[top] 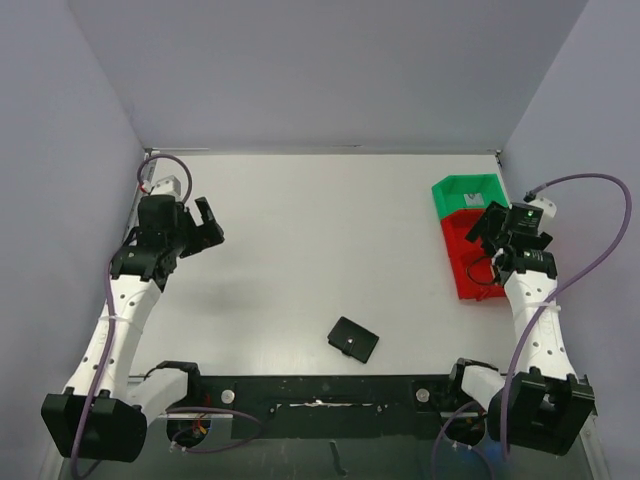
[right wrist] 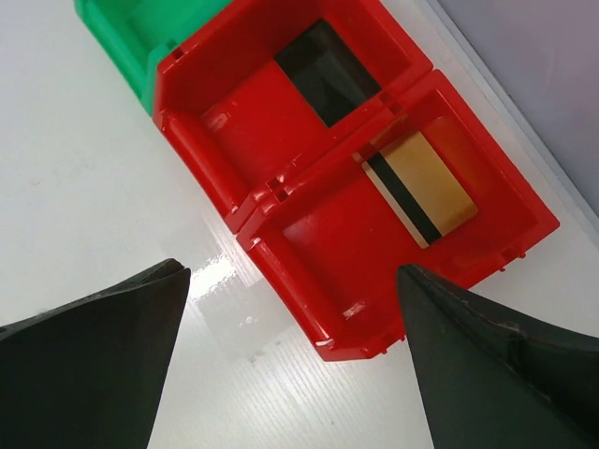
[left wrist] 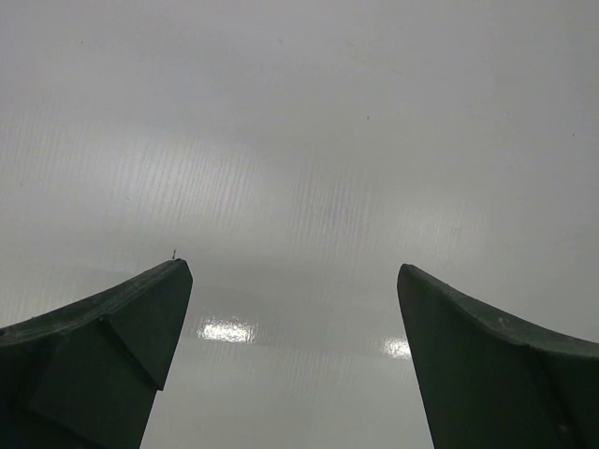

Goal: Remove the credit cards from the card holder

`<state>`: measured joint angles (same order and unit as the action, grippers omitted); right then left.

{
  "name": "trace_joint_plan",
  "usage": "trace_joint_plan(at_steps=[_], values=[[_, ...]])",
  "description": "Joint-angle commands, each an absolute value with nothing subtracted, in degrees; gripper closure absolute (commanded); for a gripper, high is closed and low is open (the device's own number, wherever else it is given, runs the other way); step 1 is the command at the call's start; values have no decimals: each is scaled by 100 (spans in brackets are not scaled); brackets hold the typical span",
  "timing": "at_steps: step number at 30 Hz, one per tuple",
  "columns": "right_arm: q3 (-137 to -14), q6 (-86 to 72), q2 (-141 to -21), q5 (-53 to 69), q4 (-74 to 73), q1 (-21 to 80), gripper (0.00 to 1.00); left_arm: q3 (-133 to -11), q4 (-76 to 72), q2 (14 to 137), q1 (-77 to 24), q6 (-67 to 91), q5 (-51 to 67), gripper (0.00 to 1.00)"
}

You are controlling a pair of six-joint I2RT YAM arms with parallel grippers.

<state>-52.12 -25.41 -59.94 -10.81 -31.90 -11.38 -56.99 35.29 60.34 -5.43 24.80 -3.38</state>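
1. The card holder [top: 353,339] lies flat on the table [top: 300,220], near the middle of the near edge and well apart from both arms. I cannot tell whether it is snapped shut.
2. My right gripper [right wrist: 292,273] hangs over the red bins [right wrist: 318,243] at the right, fingers spread and empty.
3. The gold card [right wrist: 421,187] lies in one red bin and the black card [right wrist: 328,73] in the adjoining one.
4. The green bin [top: 465,182] shows a pale shape, perhaps the grey card, though it is too small to tell.
5. My left gripper [top: 210,225] is wide open over bare table at the far left.
6. I judge the cards are out, so I'd lift the right arm straight up, clear of the bin walls, before swinging.
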Motion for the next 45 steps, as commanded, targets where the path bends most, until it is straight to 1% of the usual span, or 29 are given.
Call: trace_joint_plan(at_steps=[1, 6, 12, 15, 21, 32, 36, 39, 45], values=[[-5526, -2944, -6368, -919, -2864, -1385, 2, -5792, 3316, 5651, -429, 2106, 40, 7], [-5622, -3457, -6967, -1009, -2709, -1520, 2, -5294, 2927, 5259, -390, 2136, 1, 7], [-5794, -3880, -7677, -910, -2314, -1597, 13, -4504, 2563, 4835, -373, 2180, -192, 7], [-5978, -4065, -8028, -780, -2237, -1604, 15, -3985, 2244, 4557, -370, 2295, -304, 7], [-6192, -4537, -8574, -723, -2225, -1614, 20, -3895, 2060, 4385, -361, 2267, -549, 8], [-5924, -4664, -8802, -594, -1916, -1602, 37, -3937, 2012, 4491, -336, 2250, -659, 10], [-5838, -4730, -8728, -598, -1949, -1561, 36, -3937, 2021, 4508, -334, 2250, -670, 11], [-5795, -4803, -8616, -635, -2002, -1515, 34, -3942, 2038, 4517, -327, 2259, -669, 11], [-6027, -5247, -8589, -1131, -2566, -1281, 31, -3946, 2057, 4523, -317, 2259, -675, 11]])
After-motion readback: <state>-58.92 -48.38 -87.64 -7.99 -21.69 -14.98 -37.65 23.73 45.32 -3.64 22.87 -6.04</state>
